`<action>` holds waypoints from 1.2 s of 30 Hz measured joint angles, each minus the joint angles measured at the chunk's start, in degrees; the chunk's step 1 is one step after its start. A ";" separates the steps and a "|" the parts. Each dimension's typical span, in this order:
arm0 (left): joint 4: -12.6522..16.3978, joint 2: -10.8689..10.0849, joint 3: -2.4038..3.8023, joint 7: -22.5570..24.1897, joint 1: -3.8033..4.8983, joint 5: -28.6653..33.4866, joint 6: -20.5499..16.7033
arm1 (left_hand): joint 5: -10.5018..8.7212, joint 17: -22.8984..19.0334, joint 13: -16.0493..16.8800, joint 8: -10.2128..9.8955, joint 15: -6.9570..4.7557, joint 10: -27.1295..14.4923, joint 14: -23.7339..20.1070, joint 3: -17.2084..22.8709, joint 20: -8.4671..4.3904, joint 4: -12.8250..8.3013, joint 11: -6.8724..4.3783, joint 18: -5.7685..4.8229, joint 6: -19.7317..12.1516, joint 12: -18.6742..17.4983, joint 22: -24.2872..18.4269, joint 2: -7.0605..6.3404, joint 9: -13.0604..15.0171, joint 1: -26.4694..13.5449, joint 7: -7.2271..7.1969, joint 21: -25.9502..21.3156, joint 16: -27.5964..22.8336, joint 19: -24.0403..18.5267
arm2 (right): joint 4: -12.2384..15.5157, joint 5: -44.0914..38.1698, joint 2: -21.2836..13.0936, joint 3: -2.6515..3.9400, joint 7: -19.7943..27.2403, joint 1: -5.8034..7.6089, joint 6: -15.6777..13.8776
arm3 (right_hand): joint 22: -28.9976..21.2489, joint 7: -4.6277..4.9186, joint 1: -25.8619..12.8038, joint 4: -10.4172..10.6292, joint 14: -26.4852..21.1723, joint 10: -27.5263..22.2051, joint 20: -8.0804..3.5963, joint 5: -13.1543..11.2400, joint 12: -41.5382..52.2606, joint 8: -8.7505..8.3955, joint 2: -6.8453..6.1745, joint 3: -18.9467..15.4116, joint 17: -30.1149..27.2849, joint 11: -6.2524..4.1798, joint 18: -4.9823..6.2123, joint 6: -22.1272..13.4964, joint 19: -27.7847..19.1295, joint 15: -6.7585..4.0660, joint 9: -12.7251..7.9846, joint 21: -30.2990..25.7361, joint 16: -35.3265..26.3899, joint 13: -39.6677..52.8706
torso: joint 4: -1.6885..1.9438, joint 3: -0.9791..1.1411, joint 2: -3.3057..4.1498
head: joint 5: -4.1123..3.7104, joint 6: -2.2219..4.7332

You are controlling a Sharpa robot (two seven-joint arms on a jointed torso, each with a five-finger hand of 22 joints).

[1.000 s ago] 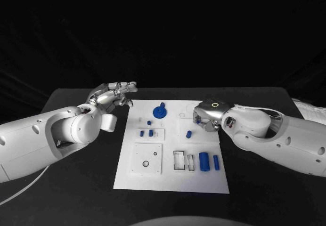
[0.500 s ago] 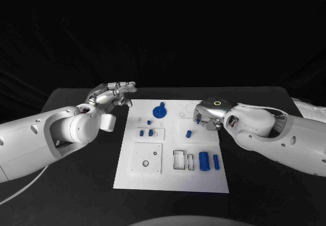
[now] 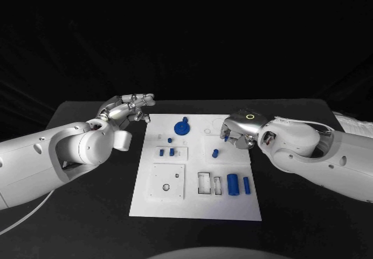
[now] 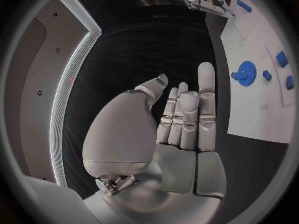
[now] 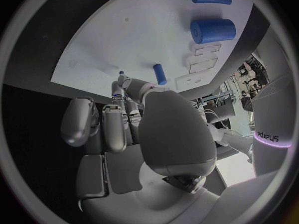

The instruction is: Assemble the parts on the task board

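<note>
The task board (image 3: 198, 199) lay in the middle of the desk (image 3: 311, 216), with blue parts scattered over it: the gear (image 3: 182, 128) toward its far edge, a thick cylinder (image 3: 233, 184) nearer us. Our right hand (image 3: 235, 135) hovered at the board's right edge, pinching what we took for a small blue peg (image 5: 121, 74), probably to seat it. Our left hand (image 3: 130, 108) waited off the board's far left corner, fingers straight, holding nothing.

Left hand (image 3: 128, 108) fingers straight and together, holding nothing; right hand (image 3: 235, 132) fingers curled, a small blue piece pinched at its tips.
</note>
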 measured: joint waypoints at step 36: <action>0.03 0.33 0.00 0.07 -0.01 0.00 -0.06 | 0.19 -0.10 0.04 0.00 0.20 -0.70 -0.20 -0.16 0.00 -0.16 0.29 0.00 -0.61 0.63 -0.12 0.23 -0.05 0.23 0.20 -0.20 0.00 0.00 | 6.61 2.88 6.86 1.24 0.41 -0.90 -1.31 | 0.19 0.09 -0.71 -0.06 0.00 1.24 0.00 -0.03 -0.02 -0.57 -0.08 -0.06 0.14 -1.21 0.00 0.10 0.00 0.00 0.05 0.22 0.00 -0.06 | 0.13 -0.15 -0.02 | 3.81 -0.93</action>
